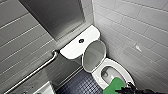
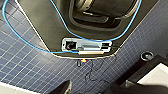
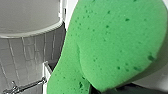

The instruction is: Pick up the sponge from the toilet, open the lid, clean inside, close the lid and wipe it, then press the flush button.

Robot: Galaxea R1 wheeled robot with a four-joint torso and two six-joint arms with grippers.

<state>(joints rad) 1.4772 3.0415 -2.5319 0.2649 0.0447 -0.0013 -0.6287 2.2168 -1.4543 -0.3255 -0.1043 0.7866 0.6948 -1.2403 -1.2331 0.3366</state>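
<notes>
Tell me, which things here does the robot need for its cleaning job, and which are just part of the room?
For the job:
- sponge, held over the bowl by the right end effector
- toilet
- lid, raised
- flush button on the tank top

Just there:
- grab rail
- metal wall panel
- blue tiled floor

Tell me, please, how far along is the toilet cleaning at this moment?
Done: the right gripper holds the sponge, and the lid stands open. In hand: the sponge is over the toilet's rim. Left: cleaning inside the bowl, closing and wiping the lid, pressing the flush button.
</notes>
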